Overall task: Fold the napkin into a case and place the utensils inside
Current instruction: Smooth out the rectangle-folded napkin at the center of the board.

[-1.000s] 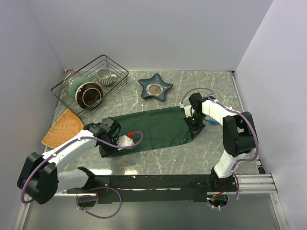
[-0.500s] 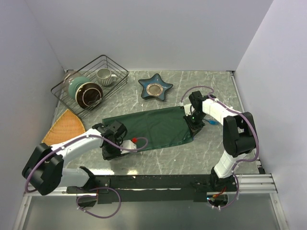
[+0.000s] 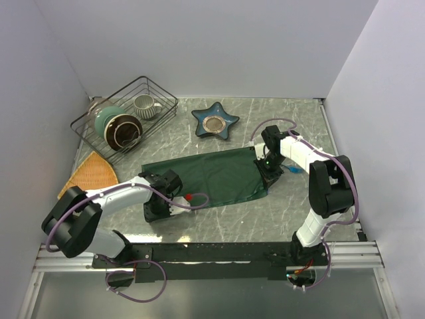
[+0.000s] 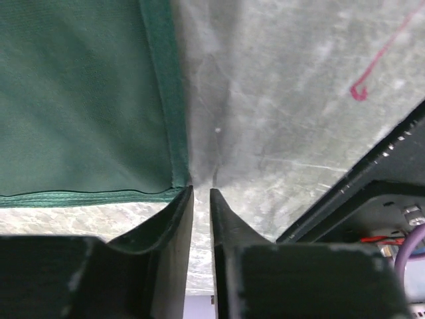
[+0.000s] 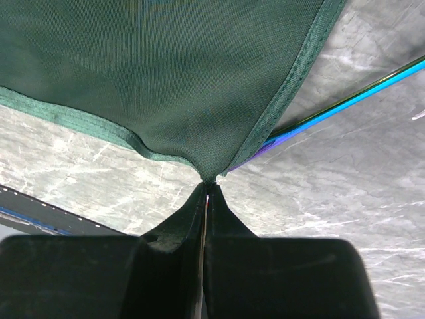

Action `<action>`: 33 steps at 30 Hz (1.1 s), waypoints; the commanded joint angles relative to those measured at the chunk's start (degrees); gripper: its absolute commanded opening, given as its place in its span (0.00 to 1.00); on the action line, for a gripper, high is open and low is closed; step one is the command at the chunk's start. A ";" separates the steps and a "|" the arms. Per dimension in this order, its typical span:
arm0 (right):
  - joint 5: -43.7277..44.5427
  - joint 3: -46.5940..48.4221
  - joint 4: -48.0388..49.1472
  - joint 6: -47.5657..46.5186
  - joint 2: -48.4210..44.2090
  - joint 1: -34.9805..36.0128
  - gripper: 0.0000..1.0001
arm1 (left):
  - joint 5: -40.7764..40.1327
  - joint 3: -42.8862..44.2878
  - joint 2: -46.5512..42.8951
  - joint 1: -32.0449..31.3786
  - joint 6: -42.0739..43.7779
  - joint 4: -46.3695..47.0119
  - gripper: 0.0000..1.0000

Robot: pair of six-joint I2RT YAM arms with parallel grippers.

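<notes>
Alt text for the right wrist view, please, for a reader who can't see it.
The right gripper is pinched shut on a corner of the dark green napkin, and the cloth draws to a point at its black fingertips. A shiny blue utensil pokes out from under the napkin's hem onto the grey marbled table.

Dark green napkin (image 3: 212,176) lies spread out, blue utensil (image 5: 352,100) partly under its corner.

I'm counting one napkin (image 3: 212,176), one blue utensil (image 3: 291,170), one star dish (image 3: 215,120), one basket (image 3: 161,88) holding one mug (image 3: 145,105) and three bowls (image 3: 123,131), one mat (image 3: 86,174).
</notes>
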 commanded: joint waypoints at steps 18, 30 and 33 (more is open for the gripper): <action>-1.07 2.86 -3.11 -0.65 -3.88 -0.31 0.00 | -4.89 3.61 -5.30 -0.75 0.00 -3.62 0.01; -1.16 2.95 -3.37 -0.56 -4.06 -0.40 0.00 | -4.10 2.47 -2.41 -0.66 -0.35 0.59 0.31; -0.98 2.95 -3.37 -0.57 -3.97 -0.48 0.00 | -4.54 1.59 -0.82 -0.66 -0.35 2.26 0.31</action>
